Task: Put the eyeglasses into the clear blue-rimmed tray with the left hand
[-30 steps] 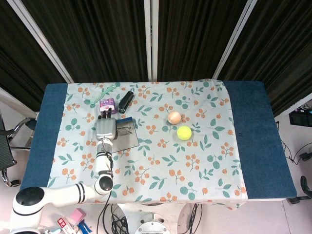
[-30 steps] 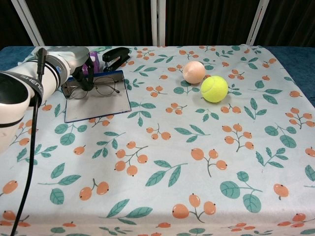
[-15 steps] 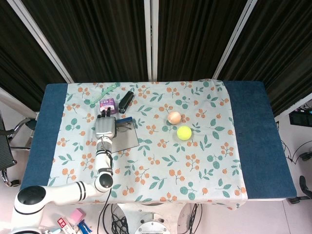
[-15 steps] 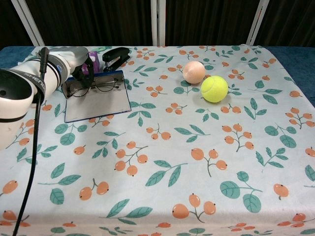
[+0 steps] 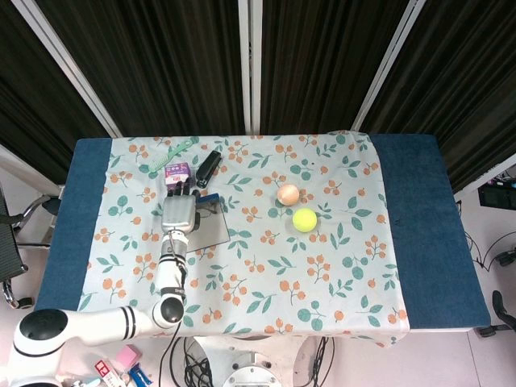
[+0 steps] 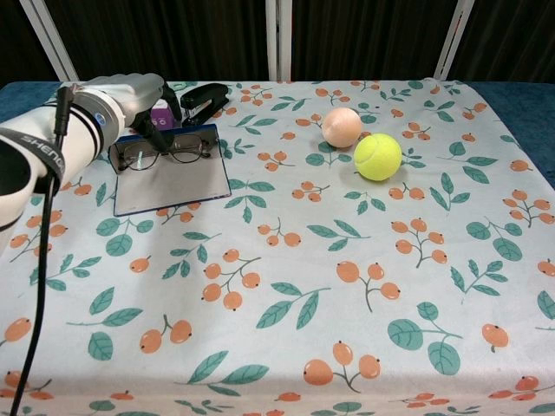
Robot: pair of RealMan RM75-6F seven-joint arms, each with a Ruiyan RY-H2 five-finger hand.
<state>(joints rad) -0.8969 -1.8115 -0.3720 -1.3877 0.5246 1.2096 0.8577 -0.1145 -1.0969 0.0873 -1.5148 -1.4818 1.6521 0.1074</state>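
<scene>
Crowding the tray [image 6: 173, 182] are a stapler [image 6: 203, 95] and purple box [image 6: 161, 111]; left hand [image 6: 143, 100] grip on eyeglasses [image 6: 169, 152] unclear.

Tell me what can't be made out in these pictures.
- Left hand grip on the eyeglasses: the forearm hides the fingers in the chest view, and the hand's back covers them in the head view.
- Purple box: label too small.
- Right hand: outside both views.

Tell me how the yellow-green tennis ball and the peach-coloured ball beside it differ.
The yellow-green tennis ball looks larger and fuzzy with a seam; the peach-coloured ball looks smaller and smooth. The tennis ball lies nearer the robot and to the peach ball's right. Both are round and rest on the floral tablecloth.
</scene>
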